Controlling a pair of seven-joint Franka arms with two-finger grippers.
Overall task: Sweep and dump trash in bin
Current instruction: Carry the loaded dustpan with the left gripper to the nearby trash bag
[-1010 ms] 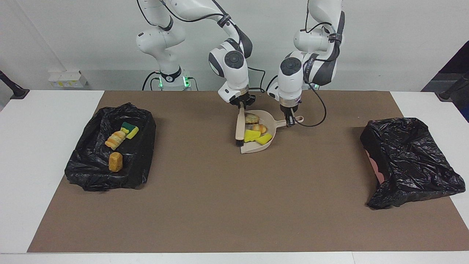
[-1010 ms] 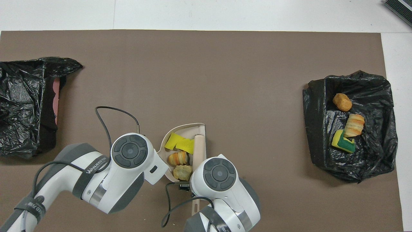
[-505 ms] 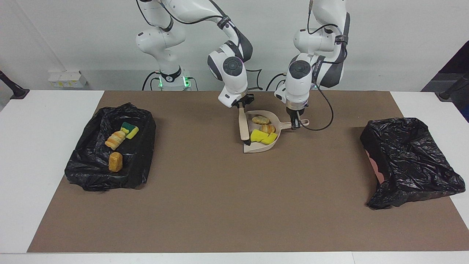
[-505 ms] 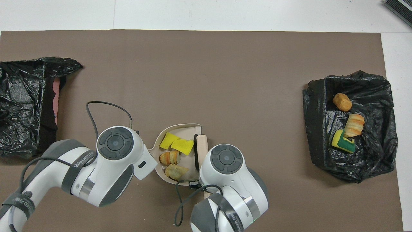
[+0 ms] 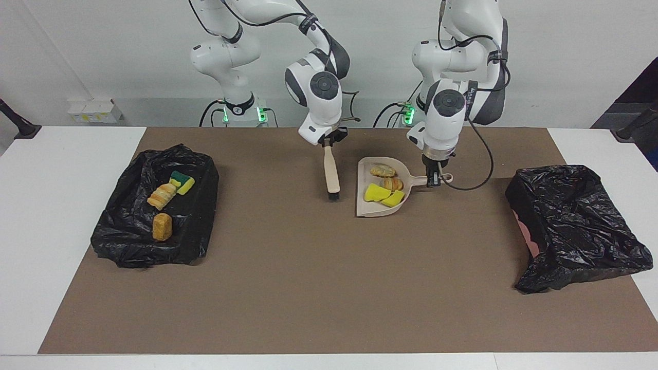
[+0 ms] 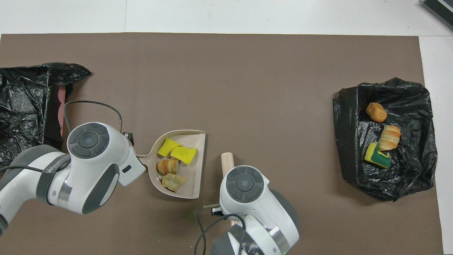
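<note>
Left gripper (image 5: 435, 178) closed on the dustpan (image 5: 371, 205) handle, holding the pan up over the brown mat (image 5: 308, 288), toward the left arm's end from the brush (image 5: 331, 174). Four pieces of trash in the pan (image 5: 384, 186): two yellow sponge chunks, two tan bread-like lumps. Right gripper (image 5: 329, 143) clamped on the brush handle, brush hanging bristles-down over the mat, just beside the pan and apart from it. Three more pieces of trash lying in the black-lined bin (image 5: 128, 241) at the right arm's end of the table: a green-and-yellow sponge, a striped roll, a tan lump. Second black-bagged bin (image 5: 576, 226) at the left arm's end
</note>
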